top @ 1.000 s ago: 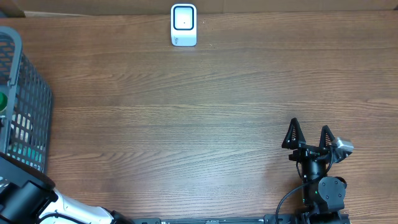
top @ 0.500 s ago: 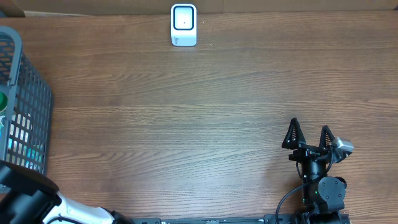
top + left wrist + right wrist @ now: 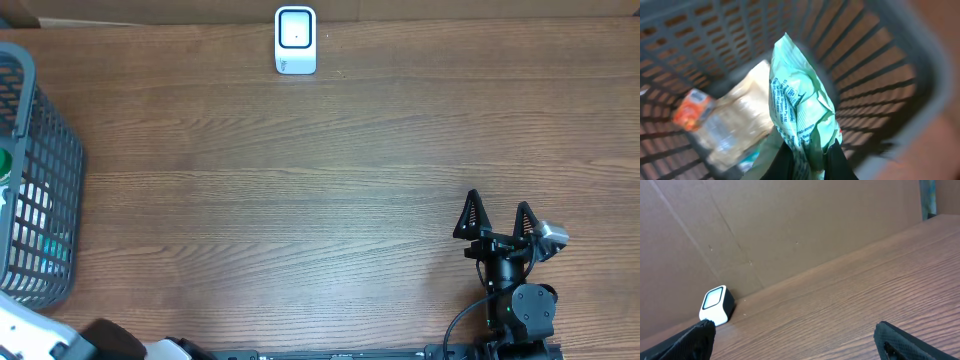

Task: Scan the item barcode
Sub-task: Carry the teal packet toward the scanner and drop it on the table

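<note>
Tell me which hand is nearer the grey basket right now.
Left. The left hand is right above the basket, shut on a green packet; the right hand sits open far across the table, toward its right side.

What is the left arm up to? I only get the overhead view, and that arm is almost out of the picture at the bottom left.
Observer: Its wrist camera shows the left pincer shut on a pale green printed plastic bag.
Operator: Where is that bag?
Observer: Over the floor of the grey plastic lattice basket, whose walls surround it in that view.
Operator: Can you see a barcode on it?
Observer: No. The side facing the camera shows only lines of dark print.
</note>
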Motion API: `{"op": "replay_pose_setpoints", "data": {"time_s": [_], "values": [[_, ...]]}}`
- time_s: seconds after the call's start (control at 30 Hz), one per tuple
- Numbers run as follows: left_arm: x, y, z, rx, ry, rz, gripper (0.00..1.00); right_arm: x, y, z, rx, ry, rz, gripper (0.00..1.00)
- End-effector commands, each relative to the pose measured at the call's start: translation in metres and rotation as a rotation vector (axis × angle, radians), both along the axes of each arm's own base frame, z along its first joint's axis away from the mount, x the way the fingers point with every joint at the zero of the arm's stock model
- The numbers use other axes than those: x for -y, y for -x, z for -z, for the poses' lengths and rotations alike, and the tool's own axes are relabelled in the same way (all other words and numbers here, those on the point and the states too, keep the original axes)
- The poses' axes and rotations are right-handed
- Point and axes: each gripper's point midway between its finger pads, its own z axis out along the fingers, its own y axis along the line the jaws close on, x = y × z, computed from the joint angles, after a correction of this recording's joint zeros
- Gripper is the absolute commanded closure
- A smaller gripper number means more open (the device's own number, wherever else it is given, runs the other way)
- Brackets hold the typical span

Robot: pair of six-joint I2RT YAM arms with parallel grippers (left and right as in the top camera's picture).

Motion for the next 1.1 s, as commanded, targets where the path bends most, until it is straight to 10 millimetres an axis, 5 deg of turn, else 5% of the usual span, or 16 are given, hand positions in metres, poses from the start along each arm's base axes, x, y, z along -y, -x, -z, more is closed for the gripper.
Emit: {"op": "replay_pose_setpoints", "data": {"time_s": [0.0,0.1,0.2,0.37,0.73,1.07], "values": [[0.031,-0.014,-0.047,0.235,0.054,0.029,0.96,0.0,0.0,0.001,0.005,0.007,0.006,0.0],[0.061,-0.03,-0.069,0.346,0.095,0.123,0.96,0.0,0.0,0.001,0.005,0.007,0.006,0.0],[0.114,-0.052,-0.08,0.41,0.195,0.295,0.96,0.0,0.0,0.001,0.005,0.007,0.006,0.0],[0.197,-0.07,-0.058,0.286,0.266,0.562,0.96,0.0,0.0,0.001,0.005,0.007,0.006,0.0],[0.333,-0.068,0.063,-0.224,0.225,0.833,0.96,0.0,0.0,0.001,0.005,0.007,0.006,0.0],[0.439,-0.09,0.206,-0.289,0.459,0.842,0.96,0.0,0.0,0.001,0.005,0.007,0.006,0.0]]}}
